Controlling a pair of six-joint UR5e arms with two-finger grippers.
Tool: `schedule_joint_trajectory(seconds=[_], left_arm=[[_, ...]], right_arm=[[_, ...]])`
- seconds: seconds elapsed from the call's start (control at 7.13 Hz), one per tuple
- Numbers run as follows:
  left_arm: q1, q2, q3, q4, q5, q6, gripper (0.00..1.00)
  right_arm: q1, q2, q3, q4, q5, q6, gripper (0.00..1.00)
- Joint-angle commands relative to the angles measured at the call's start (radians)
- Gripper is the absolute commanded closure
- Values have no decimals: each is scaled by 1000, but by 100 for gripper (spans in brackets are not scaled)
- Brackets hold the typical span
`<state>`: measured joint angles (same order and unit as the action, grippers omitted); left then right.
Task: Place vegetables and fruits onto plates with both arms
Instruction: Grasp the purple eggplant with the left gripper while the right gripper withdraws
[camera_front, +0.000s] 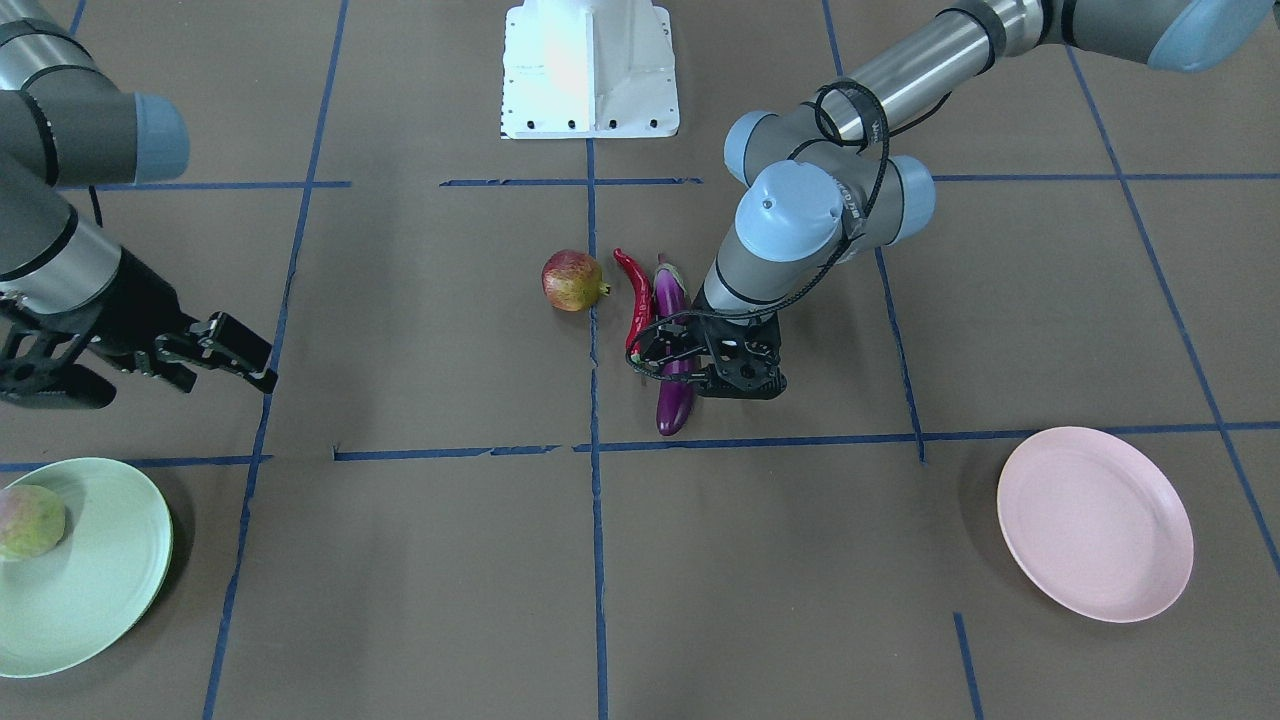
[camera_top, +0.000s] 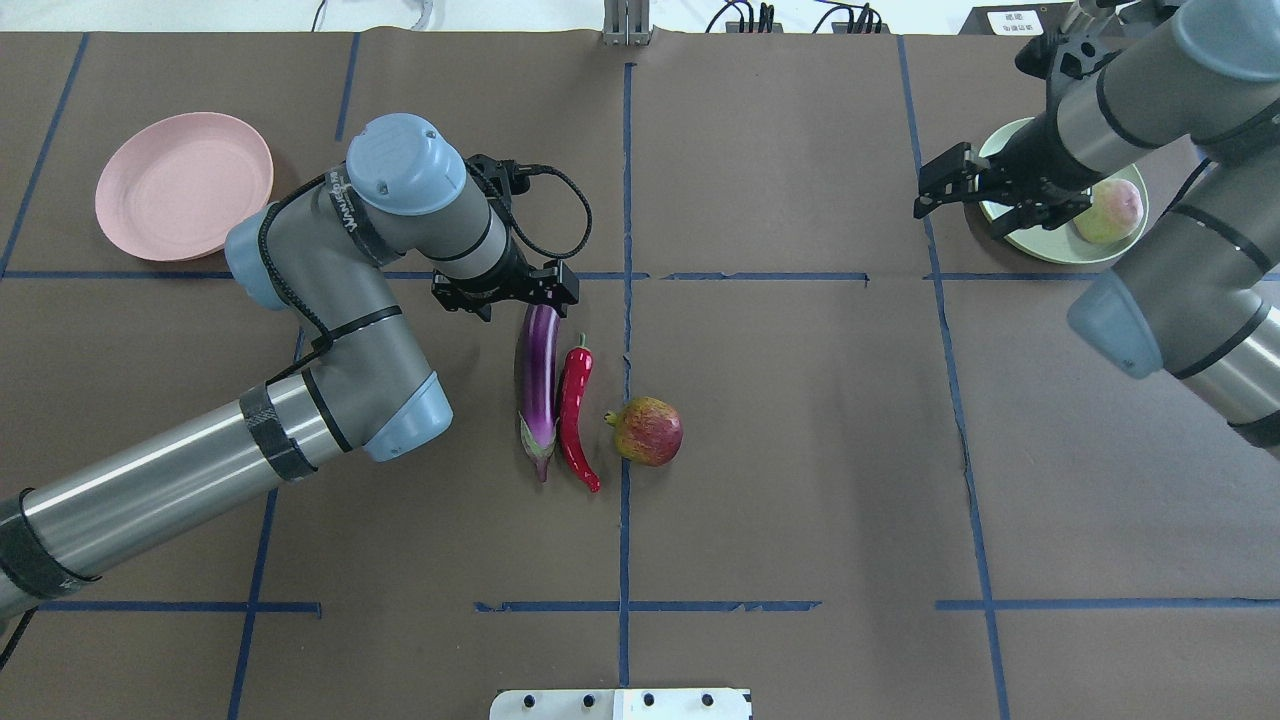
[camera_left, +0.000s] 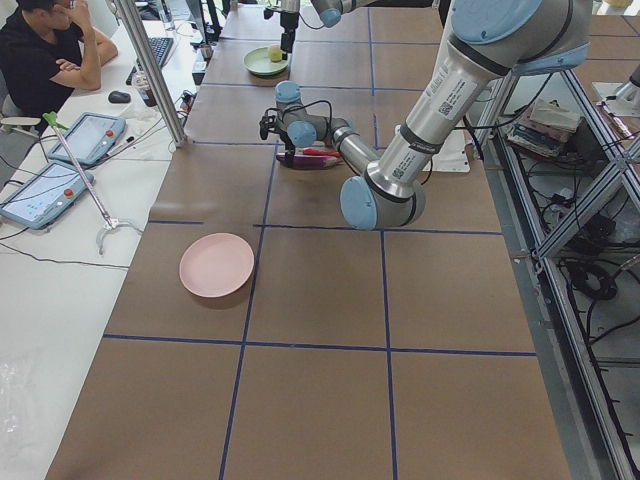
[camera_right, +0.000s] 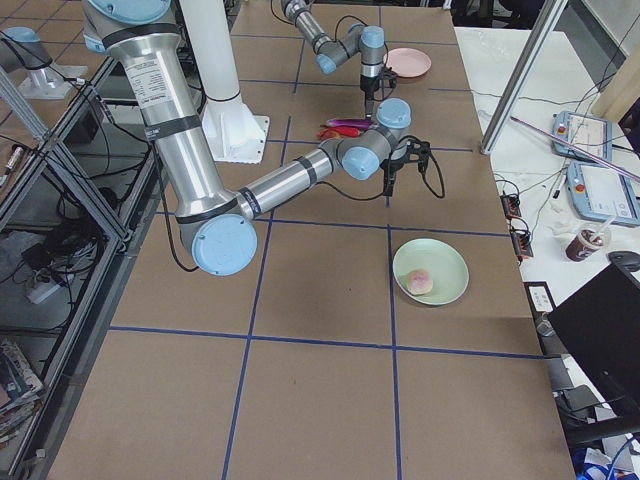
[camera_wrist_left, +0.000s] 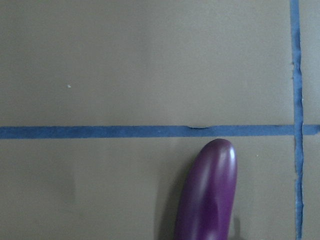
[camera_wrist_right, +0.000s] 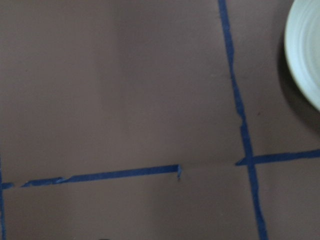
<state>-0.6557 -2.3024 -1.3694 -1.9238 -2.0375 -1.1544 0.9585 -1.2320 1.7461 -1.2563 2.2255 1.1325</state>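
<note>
Purple eggplant (camera_top: 538, 375): lies flat near the table's middle. In the overhead view its green cap points to 6 o'clock, toward the robot, and its rounded end to 12.
Handling: the skin is glossy, so I'd expect it to slip. It looks firm and fairly light, but it is long enough to droop or swing if gripped at one end.
Hold point: I'd take it across the thick stretch nearer its middle rather than at the rounded tip.
Red chili (camera_top: 573, 400): lies close along the eggplant's 3 o'clock side, leaving little room there for a finger.
Left gripper (camera_top: 505, 292): low over the eggplant's rounded end with its jaws apart and nothing clamped. I can't tell whether it touches the skin.
Pomegranate (camera_top: 650, 430): at 4 o'clock from the eggplant, just beside the chili. It is round and likely to roll.
Pink plate (camera_top: 185, 185): at 10 o'clock, well apart.
Right gripper (camera_top: 935, 185): jaws apart and holding nothing, at 2 o'clock beside the green plate (camera_top: 1040, 248).
Pale fruit (camera_top: 1108, 212): rests on the green plate.
</note>
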Motion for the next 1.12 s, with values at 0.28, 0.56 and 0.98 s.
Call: schedule_joint_trajectory(seconds=[0.28,0.56,0.98], left_arm=[[24,-9,53,-23,10,-8,40],[22,-8,53,-41,13,-7,94],[-144,39,24,-73,11,-4,99]], right_arm=[[-202,5,121,0,-96,249,0],[-311,19,145,0,-168,379,0],[-427,119,136,-67,-269,585,0]])
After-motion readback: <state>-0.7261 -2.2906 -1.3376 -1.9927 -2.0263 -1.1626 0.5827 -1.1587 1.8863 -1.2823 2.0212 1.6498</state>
